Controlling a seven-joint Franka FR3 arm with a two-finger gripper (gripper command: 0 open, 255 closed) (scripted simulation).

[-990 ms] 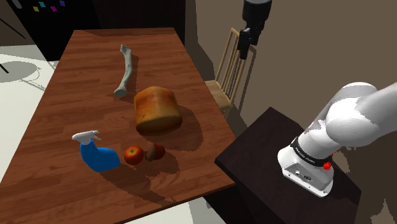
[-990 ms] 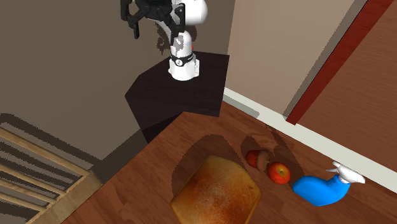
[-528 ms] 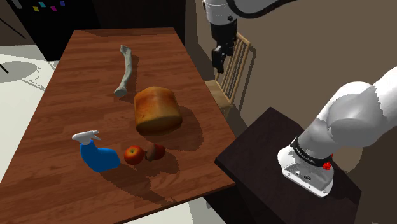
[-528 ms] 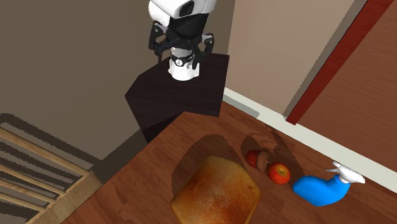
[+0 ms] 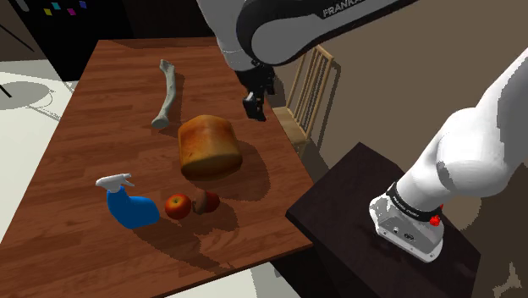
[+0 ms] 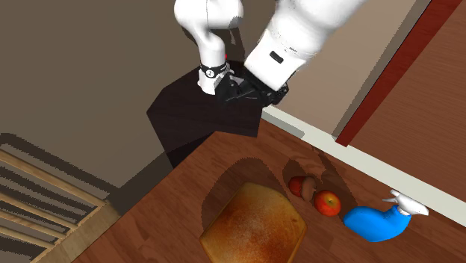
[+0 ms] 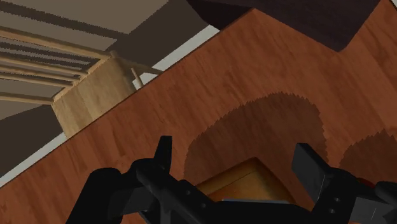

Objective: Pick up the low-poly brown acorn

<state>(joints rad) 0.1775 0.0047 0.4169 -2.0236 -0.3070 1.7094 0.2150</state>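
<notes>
- Progress: approach only, and nothing is grasped. My gripper (image 5: 254,107) hangs in the air over the table (image 5: 93,161), above the loaf (image 5: 207,146) and near the chair (image 5: 310,85).
- Jaws are spread wide with nothing between them. In the wrist view the gripper (image 7: 238,162) looks down on a corner of the loaf (image 7: 245,178) and bare table (image 7: 254,83).
- The acorn (image 5: 206,201) sits toward the table's near edge in the shoulder view, well apart from me, with the loaf in between.
- The red apple (image 5: 178,206) is just beside it. I can't tell whether they touch. A blue spray bottle (image 5: 131,208) lies on the apple's other side.
- Acorn look: small, squat, dark reddish-brown. From the second exterior view the acorn (image 6: 299,184) shows a paler tan patch on the side facing the apple (image 6: 327,202).
- Left, as I judge it: move past the loaf, descend, close, lift.
</notes>
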